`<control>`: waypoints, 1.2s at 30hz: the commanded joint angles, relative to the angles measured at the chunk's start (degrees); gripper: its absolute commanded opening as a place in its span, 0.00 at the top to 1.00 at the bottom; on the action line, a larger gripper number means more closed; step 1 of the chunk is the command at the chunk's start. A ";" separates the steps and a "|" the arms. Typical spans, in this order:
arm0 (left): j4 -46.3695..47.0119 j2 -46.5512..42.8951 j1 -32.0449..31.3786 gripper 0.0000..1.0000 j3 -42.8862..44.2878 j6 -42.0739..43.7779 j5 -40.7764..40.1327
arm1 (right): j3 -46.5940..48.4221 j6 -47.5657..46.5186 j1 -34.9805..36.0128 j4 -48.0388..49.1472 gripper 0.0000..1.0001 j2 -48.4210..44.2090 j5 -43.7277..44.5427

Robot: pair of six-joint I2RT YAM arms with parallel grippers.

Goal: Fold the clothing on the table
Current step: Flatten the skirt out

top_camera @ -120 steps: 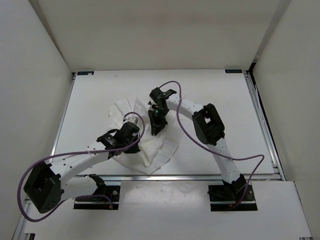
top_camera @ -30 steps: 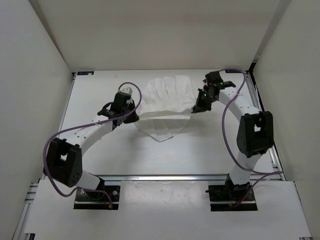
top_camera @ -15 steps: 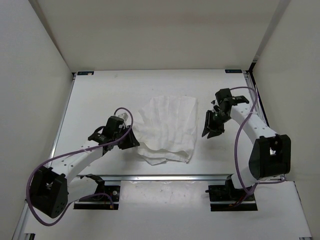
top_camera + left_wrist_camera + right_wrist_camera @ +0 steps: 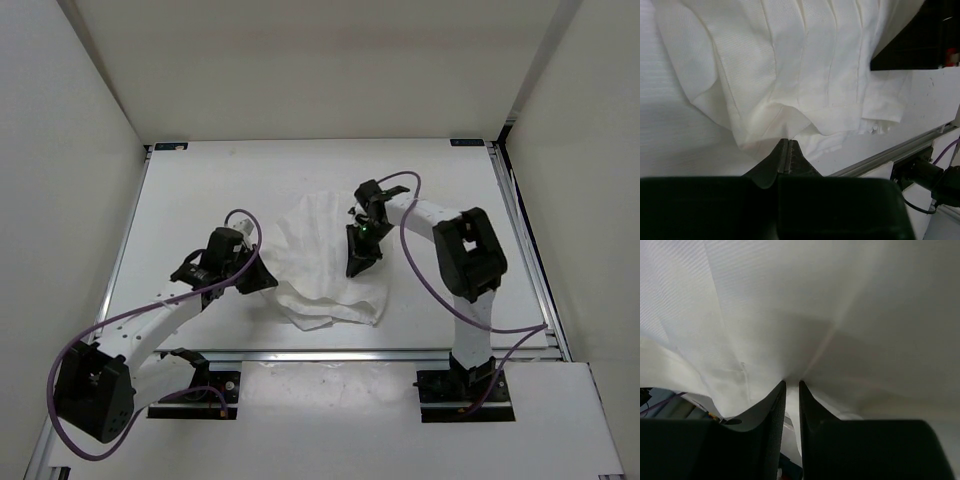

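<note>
The white pleated clothing (image 4: 318, 250) lies folded in a rough rectangle in the middle of the table (image 4: 195, 190), with a bunched layer along its near edge. My left gripper (image 4: 264, 283) sits at the garment's near left edge. In the left wrist view its jaws (image 4: 788, 141) are pressed together at a puckered edge of the clothing (image 4: 805, 65). My right gripper (image 4: 356, 264) is over the garment's right part. In the right wrist view its fingers (image 4: 792, 385) stand a narrow slit apart with a fold of the clothing (image 4: 790, 305) pinched between them, creases fanning out from the tips.
An aluminium rail (image 4: 330, 352) runs along the table's near edge, and another rail (image 4: 520, 230) runs down the right side. White walls enclose the left, far and right sides. Purple cables loop off both arms.
The clothing came down from the far side and now lies folded mid-table. Over the last half second my right gripper swung left onto its right part; my left gripper shut at the near left edge.
</note>
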 commanded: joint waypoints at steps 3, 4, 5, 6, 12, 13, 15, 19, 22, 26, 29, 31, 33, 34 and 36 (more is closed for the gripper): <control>-2.28 -0.13 1.87 0.86 5.60 2.98 -3.43 | 3.87 -1.27 3.43 -0.94 0.79 4.72 -5.69; -2.37 -0.21 2.05 0.79 5.60 3.16 -3.78 | 3.78 -1.88 3.87 -1.74 0.80 6.38 -5.60; -2.29 0.05 2.40 0.74 5.17 3.16 -3.61 | 3.70 -2.67 3.97 -3.05 0.80 6.57 -4.73; -2.02 -0.04 2.58 0.58 4.99 2.99 -3.52 | 3.00 -3.38 4.40 -4.28 0.80 7.18 -4.12; -4.30 -2.14 2.75 0.37 4.54 2.90 -4.66 | 2.02 -4.18 3.88 -5.17 0.81 3.41 -1.74; -5.18 -2.41 2.76 0.37 4.72 3.25 -5.97 | 3.07 -4.61 3.88 -5.52 0.81 2.37 -1.30; -6.76 -1.71 2.58 0.39 5.07 4.12 -8.69 | 5.26 -4.27 3.44 -7.19 0.81 1.83 -0.25; -8.97 1.80 2.23 0.44 5.07 4.66 -10.73 | 10.98 -5.05 3.53 -10.70 0.80 0.60 1.08; -6.95 4.00 -1.27 0.45 4.72 3.34 -13.01 | 16.43 -5.32 4.31 -11.93 0.80 -0.10 0.47; -5.37 6.99 -3.48 0.45 5.25 2.11 -13.02 | 19.42 -5.14 4.49 -12.64 0.80 -0.10 -0.25; -3.60 7.87 -3.75 0.45 5.42 0.88 -12.84 | 19.52 -5.31 4.93 -13.26 0.80 -0.19 -0.33; -3.43 8.49 -4.89 0.46 6.82 1.49 -12.93 | 19.17 -5.32 5.02 -13.44 0.80 0.07 -0.59; -3.26 9.88 -5.86 0.45 7.45 1.23 -14.77 | 18.64 -5.05 5.11 -13.26 0.80 -0.36 -0.42; -2.82 10.42 -6.21 0.45 7.27 1.32 -14.51 | 17.85 -4.62 5.02 -13.17 0.80 -0.72 -0.77; -2.64 12.61 -7.00 0.46 7.71 1.14 -14.42 | 16.62 -4.61 4.85 -12.91 0.80 -1.07 -0.86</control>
